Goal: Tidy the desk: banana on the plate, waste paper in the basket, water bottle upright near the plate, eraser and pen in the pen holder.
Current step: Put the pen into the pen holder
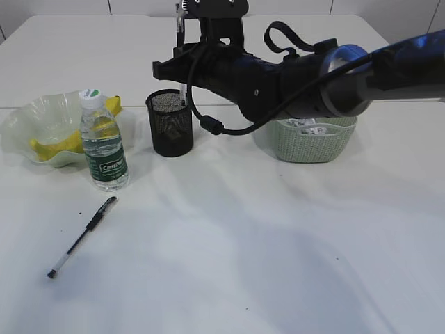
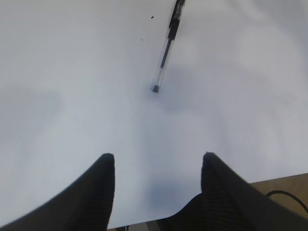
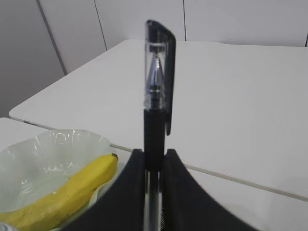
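I hold a capped pen point(image 3: 155, 96) upright, my right gripper point(image 3: 153, 163) clamped on its barrel, directly above the mesh pen holder point(image 1: 170, 122) toward the table's far edge. My left gripper point(image 2: 158, 180) hangs with fingers apart over bare cloth near the front edge, a second pen point(image 2: 166, 48) lying loose ahead of it. The risk: released off-centre, the pen may strike the holder's rim, tip out, or knock the nearby water bottle point(image 1: 103, 141) standing beside the plate point(image 1: 28, 118).

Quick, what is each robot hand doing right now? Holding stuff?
Left tool: open, holding nothing, above the white table with a pen lying ahead.
Right tool: closed on an upright black pen, over the pen holder.
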`<state>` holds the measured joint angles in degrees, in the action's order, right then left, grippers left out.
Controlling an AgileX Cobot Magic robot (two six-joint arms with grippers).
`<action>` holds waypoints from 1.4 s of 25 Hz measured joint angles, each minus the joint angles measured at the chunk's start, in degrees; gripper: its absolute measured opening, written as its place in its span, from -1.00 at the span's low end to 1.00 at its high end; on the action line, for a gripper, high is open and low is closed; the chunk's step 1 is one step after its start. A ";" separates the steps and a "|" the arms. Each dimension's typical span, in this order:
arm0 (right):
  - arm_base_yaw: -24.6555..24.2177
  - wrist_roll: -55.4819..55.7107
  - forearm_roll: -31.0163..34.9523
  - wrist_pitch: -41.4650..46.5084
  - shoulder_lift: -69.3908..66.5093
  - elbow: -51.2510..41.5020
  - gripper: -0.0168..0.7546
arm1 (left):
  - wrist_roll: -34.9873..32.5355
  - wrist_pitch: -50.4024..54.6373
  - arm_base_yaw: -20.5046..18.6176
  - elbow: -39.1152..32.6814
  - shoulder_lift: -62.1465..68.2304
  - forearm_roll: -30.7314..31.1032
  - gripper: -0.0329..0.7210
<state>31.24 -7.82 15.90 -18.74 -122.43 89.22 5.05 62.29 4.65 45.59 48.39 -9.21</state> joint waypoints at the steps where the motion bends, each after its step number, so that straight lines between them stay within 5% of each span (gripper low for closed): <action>1: 0.00 0.00 0.04 -0.11 -0.12 0.00 -0.85 | 0.00 -0.07 0.00 0.00 0.00 0.00 0.17; 35: -1.21 0.00 0.22 2.07 -9.83 12.60 -0.85 | 0.00 -0.59 0.00 0.00 0.00 0.00 0.15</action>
<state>30.02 -7.82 16.12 -16.67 -132.26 101.83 5.05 61.70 4.65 45.59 48.39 -9.21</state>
